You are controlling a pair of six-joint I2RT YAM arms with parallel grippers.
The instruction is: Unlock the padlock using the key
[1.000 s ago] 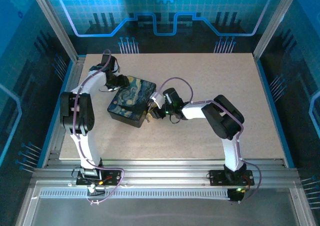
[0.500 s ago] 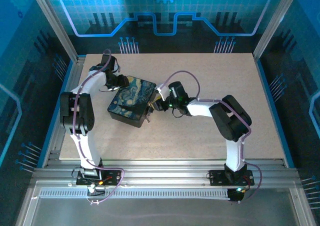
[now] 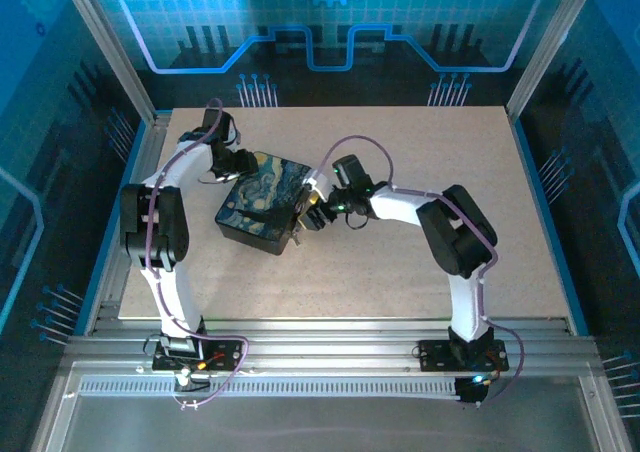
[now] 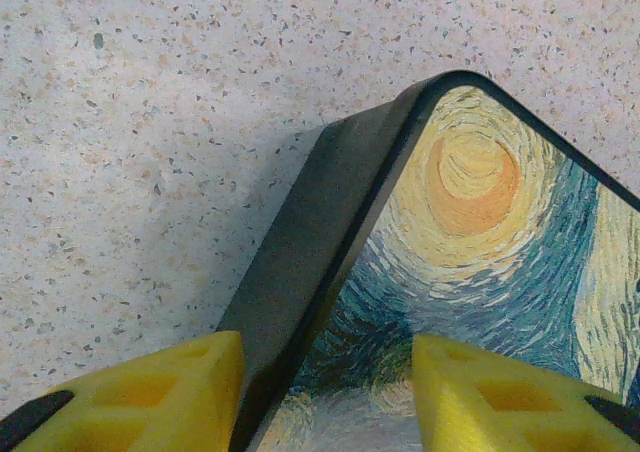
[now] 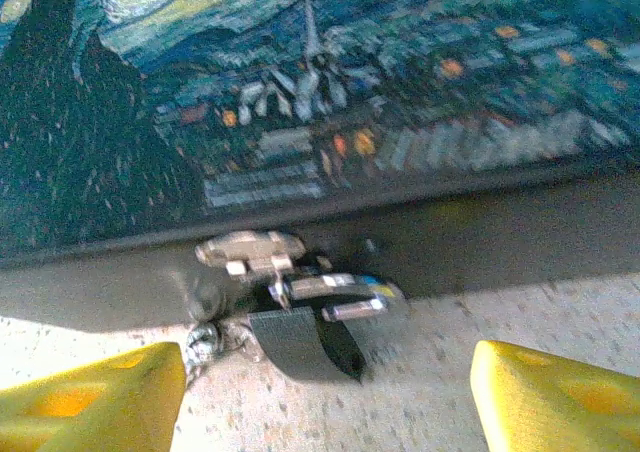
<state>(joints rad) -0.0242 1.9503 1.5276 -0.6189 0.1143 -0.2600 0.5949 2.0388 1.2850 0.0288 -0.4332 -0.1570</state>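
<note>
The tabletop is walled by blue-lit panels on the left, right and far sides, and metal rails run along its near edge. Open room is seen over the whole right half, along the far edge and in the strip between the box and the rails. The box is set left of centre, turned at a slant, near the left edge but apart from it.

The left hand is placed at the box's far left corner. In its wrist view it is seen about half open, the corner wall between the fingers: one over the tabletop just beside the wall, the other over the painted lid. Whether the box is pressed cannot be told.

The right hand is held low at the box's right side, facing the wall. It is spread wide and nothing is held or touched.

The box is shut, so its contents are hidden. The padlock is hung from the latch on that wall, its dark body tilted down onto the tabletop, ahead of the right hand and nearer its left finger. A silvery bit is seen just left of the padlock; in the blur it cannot be told whether it is the key.
</note>
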